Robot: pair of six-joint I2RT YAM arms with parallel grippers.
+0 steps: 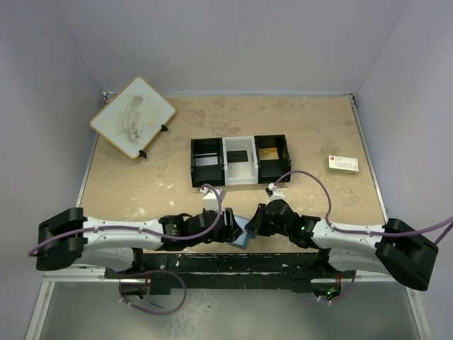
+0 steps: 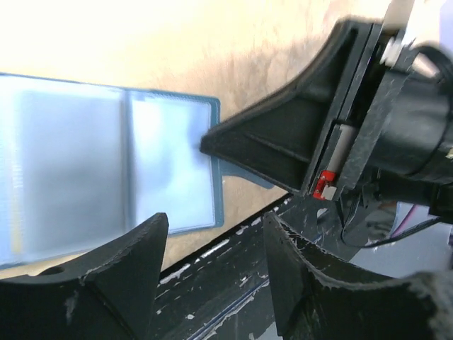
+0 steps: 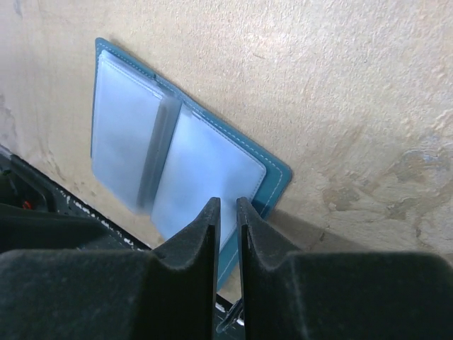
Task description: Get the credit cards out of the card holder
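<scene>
- Right gripper (image 3: 228,202): jaws nearly closed, tips at the holder (image 3: 202,166) pocket edge, probably after a card; unclear whether anything is pinched.
- Left gripper (image 2: 216,221): half open, empty, alongside.
- The holder lies open at the table (image 3: 325,85) near edge.

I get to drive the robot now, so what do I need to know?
Left gripper: open, beside the holder.
Right gripper: nearly shut, tips on one page's edge; grip unclear.
Holder: lying open between both grippers.
Done: holder opened.
Left: pull out any cards; the pictures are too blurry to show whether any are inside.
</scene>
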